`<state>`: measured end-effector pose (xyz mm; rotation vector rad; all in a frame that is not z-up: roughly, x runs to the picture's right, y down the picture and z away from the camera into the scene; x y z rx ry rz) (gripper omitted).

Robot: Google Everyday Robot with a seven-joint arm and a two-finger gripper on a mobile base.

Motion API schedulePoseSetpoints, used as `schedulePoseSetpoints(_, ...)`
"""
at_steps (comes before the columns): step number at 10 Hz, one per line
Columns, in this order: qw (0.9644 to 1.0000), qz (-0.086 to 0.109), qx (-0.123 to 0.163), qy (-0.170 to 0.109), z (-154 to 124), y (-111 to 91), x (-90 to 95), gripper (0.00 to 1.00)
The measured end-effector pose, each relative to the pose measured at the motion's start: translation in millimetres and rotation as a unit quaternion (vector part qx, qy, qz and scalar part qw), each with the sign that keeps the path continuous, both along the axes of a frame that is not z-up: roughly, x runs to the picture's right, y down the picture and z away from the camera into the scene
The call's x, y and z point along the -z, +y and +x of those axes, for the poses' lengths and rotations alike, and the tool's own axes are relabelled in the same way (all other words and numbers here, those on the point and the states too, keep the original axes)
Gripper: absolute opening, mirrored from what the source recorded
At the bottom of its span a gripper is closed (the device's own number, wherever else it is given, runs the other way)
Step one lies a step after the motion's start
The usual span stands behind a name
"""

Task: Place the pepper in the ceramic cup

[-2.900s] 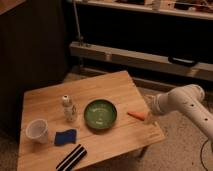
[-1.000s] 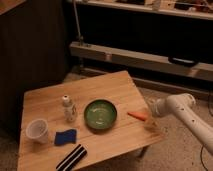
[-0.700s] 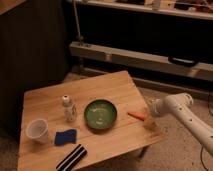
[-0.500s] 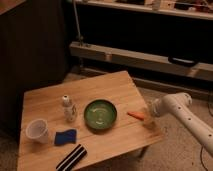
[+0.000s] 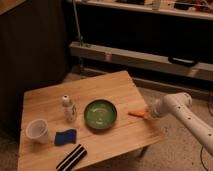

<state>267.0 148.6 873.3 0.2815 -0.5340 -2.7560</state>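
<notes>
The pepper (image 5: 135,114), small, slender and orange-red, lies on the wooden table (image 5: 110,87) near its right edge, just right of the green bowl (image 5: 100,114). My gripper (image 5: 149,112) comes in from the right, low over the table edge, and sits at the pepper's right end. The white arm behind it runs off toward the lower right. The ceramic cup (image 5: 37,130), white and upright, stands at the table's front left, far from the gripper.
A small pale bottle (image 5: 68,108) stands left of the bowl. A blue sponge (image 5: 65,136) lies beside the cup, and a black-and-white striped object (image 5: 74,156) lies at the front edge. Dark shelving and a metal rail run behind the table.
The arm has dropped lower and shifted slightly at the table's right edge, with the gripper staying by the pepper. The pepper has turned slightly; the bowl and cup have not moved.
</notes>
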Motion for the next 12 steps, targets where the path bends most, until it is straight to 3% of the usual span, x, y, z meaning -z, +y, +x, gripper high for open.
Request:
schedulePoseSetpoints(5, 0.9997, -0.003, 0.023, -0.01, -12.6, -2.5, 9.6, 0.24)
schedulePoseSetpoints(8, 0.9994, 0.002, 0.026, -0.022, -22.2, -7.5, 18.5, 0.04)
schedulePoseSetpoints(10, 0.9988, 0.021, 0.021, -0.039, -29.3, -22.3, 45.6, 0.03)
schedulePoseSetpoints(12, 0.996, 0.048, 0.019, -0.073, -42.3, -43.2, 95.8, 0.03)
